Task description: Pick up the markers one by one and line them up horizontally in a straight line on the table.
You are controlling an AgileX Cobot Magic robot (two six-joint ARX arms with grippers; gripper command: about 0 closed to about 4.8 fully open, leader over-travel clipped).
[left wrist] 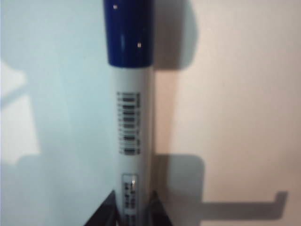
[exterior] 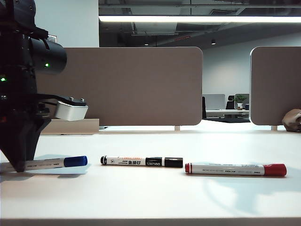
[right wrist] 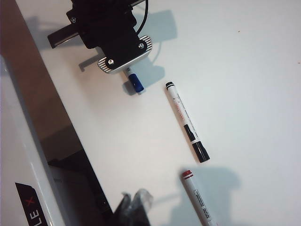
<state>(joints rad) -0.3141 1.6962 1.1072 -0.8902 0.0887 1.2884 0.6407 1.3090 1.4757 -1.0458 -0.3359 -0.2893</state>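
Note:
Three markers lie nearly end to end on the white table (exterior: pixel 150 200). The blue-capped marker (exterior: pixel 56 163) is at the left, the black-capped marker (exterior: pixel 141 162) in the middle, and the red-capped marker (exterior: pixel 235 169) at the right, slightly nearer. My left gripper (exterior: pixel 19 165) points down over the blue marker's rear end. In the left wrist view its dark fingers (left wrist: pixel 106 212) flank the blue marker's barrel (left wrist: pixel 134 117), closed on it from both sides. My right gripper (right wrist: pixel 134 202) hangs shut and empty high above the table.
Grey-brown divider panels (exterior: pixel 127 84) (exterior: pixel 275 84) stand along the table's far edge. A brownish lump (exterior: pixel 294 120) sits at the far right. The right wrist view shows the left arm's camera housing (right wrist: pixel 124 56) over the blue marker (right wrist: pixel 135 82), and the black marker (right wrist: pixel 187 121) clear of it to the side.

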